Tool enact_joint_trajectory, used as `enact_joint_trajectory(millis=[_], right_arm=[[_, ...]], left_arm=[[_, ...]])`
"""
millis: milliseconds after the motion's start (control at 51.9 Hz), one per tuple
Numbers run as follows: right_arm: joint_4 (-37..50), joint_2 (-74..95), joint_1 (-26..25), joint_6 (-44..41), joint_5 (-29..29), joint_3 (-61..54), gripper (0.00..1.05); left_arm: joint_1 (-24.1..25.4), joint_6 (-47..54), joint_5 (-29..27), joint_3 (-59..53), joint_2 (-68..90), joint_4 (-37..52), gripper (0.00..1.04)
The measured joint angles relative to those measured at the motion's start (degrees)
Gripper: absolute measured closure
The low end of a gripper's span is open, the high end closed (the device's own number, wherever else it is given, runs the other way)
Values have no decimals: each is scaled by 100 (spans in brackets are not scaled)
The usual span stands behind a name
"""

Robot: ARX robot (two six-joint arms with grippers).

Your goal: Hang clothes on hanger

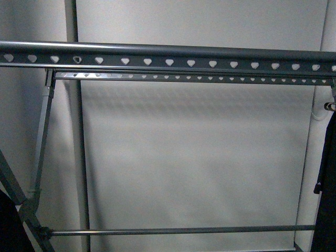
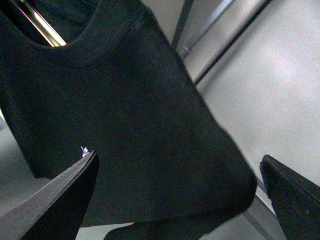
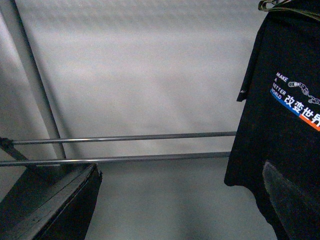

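Left wrist view: the left gripper has its two dark fingers spread wide, with nothing between them. Just beyond them hangs a black garment with a round ribbed neck. A bright strip shows through the neck opening. No print is readable on it, so I cannot tell whether it is the task's shirt. Past its shoulder run slanting grey tubes.

In the right wrist view the right gripper is likewise spread, holding nothing. One of its fingers overlaps the lower hem of the black T-shirt, though whether they touch I cannot tell. The shirt hangs from a wire clothes-hanger, and its white-and-blue print reads MAKE A BETTER WORLD beside Chinese characters. Behind it two thin crossbars run level, one above the other.

In the front view neither arm shows. The grey metal rack spans the frame at 12 o'clock, its top rail punched with heart-shaped holes, and a second punched rail lies just behind. A lower crossbar lies at 6 o'clock. Dark cloth hangs at 4 o'clock and more at 8 o'clock. A pale wall stands behind everything.
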Motion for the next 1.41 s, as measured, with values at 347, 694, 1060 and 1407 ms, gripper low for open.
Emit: enact_joint_trajectory(millis=[347, 694, 1060, 1407], right_arm=[[0, 0, 0, 0, 0, 0, 7], [0, 0, 0, 0, 0, 0, 7], [0, 0, 0, 0, 0, 0, 7], [0, 0, 0, 0, -2, 0, 7]], left_arm=[[46, -1115, -841, 2369, 1679, -1613, 7], [157, -1390, -785, 2876, 2133, -2361, 44], [72, -1207, 39, 1958, 1801, -1757, 101], [-629, 1598, 3670, -468, -575, -695, 101]])
